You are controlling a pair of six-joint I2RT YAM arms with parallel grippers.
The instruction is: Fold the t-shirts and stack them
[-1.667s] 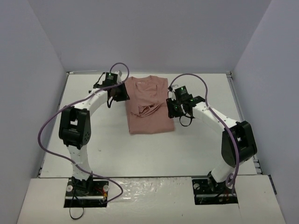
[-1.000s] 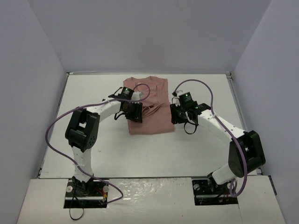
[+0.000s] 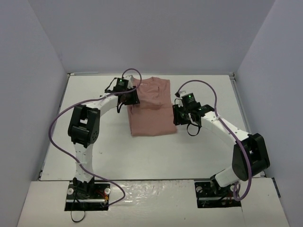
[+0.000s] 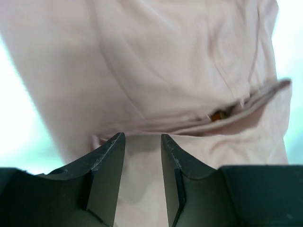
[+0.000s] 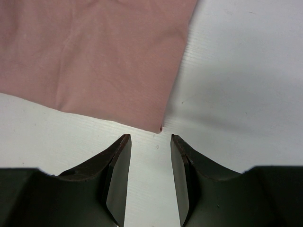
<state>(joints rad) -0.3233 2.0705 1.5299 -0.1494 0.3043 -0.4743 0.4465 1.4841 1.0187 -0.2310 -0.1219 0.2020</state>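
T-shirt (image 3: 150, 111) lies mid-surface between the two arms, already a narrow rectangle with the collar at the far end. I see only one shirt, so nothing to stack on yet.

Left gripper (image 3: 128, 98) is over the shirt's left edge, about halfway up. Jaws apart, nothing pinched; the wrist view shows only cloth below them, plus a fold line with an orange speck (image 4: 218, 114) peeking out, probably the chest graphic tucked inside.

Right gripper (image 3: 178, 117) sits just off the near-right corner (image 5: 160, 126). Jaws apart and empty over the bare surface (image 3: 199, 151), with the corner just ahead of the tips.

My read: side folds are done and a first crosswise fold is made, with the left gripper straightening its loose edge.

What the next move needs:
- both grippers on the same end of the shirt; right now the left one is only about halfway up the shirt
- each pinch takes all layers at its corner, not just the top ply
- carry both corners evenly so the edges line up
- the left-side fold looks a bit loose, so it could open if dragged
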